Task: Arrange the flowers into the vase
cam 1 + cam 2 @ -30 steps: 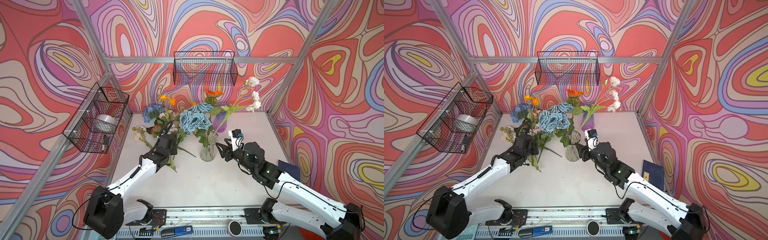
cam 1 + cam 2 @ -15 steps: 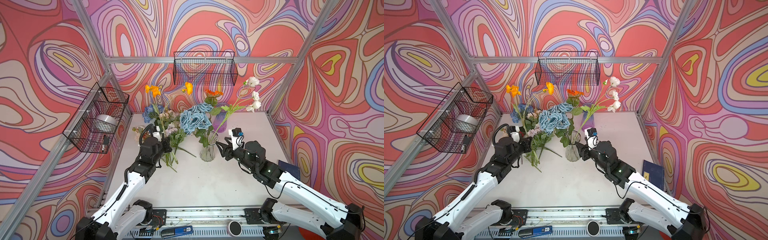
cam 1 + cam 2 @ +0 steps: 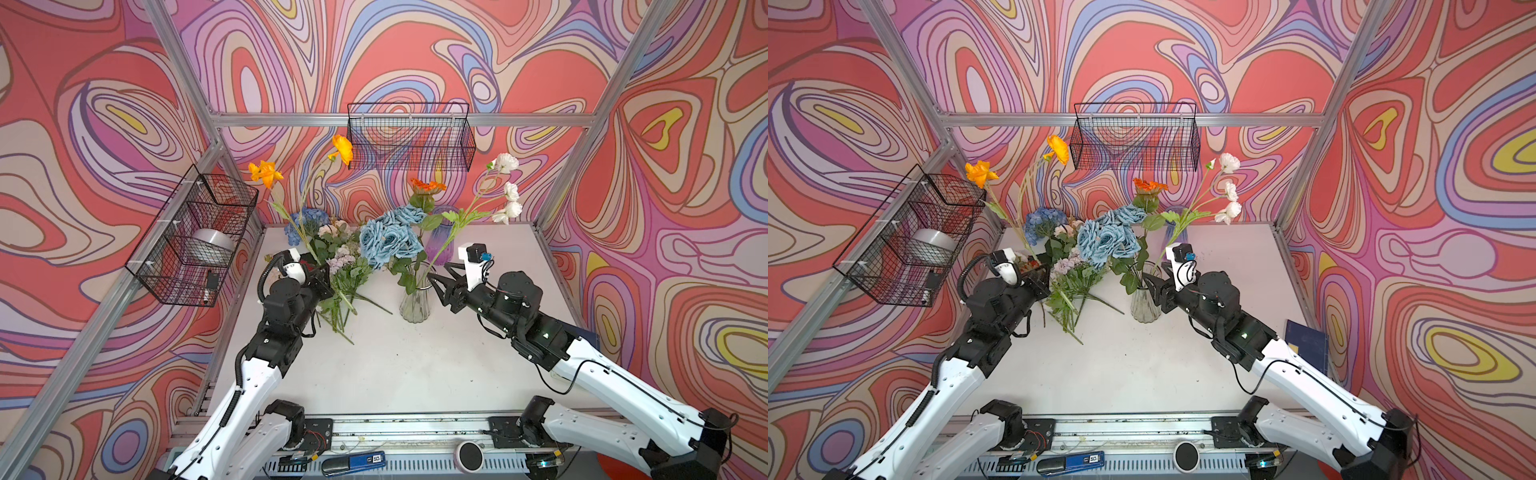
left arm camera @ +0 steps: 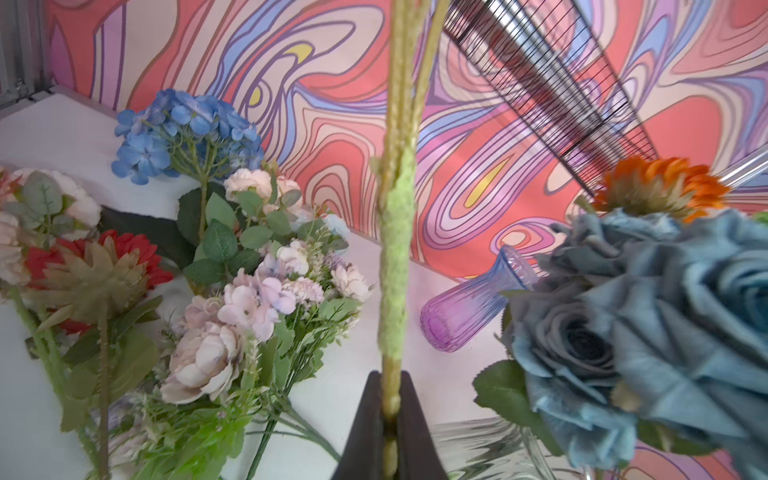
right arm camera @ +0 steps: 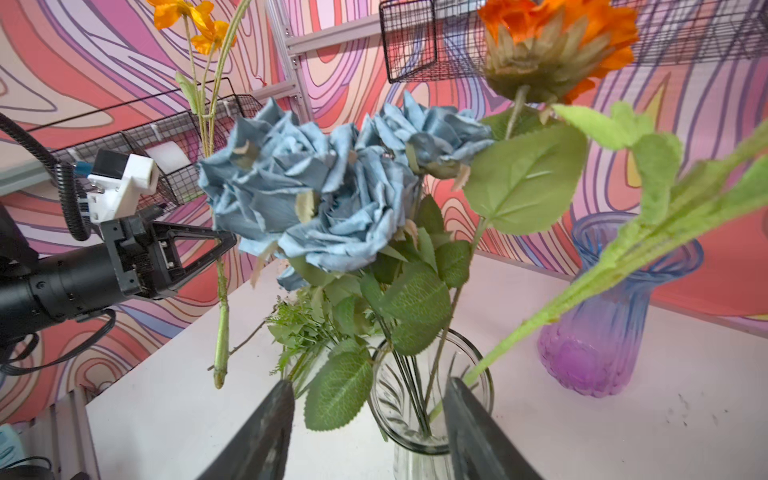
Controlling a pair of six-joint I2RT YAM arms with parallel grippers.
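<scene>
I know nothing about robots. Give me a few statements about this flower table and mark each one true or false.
1. The left gripper pinches a stem with orange blooms. True.
2. The blue roses stand in the clear glass vase. True.
3. The right gripper is clamped on a flower. False: the right gripper's jaws stand open by the vase, holding nothing.
4. The table holds only that vase. False: loose flowers lie on it near the left gripper.
</scene>
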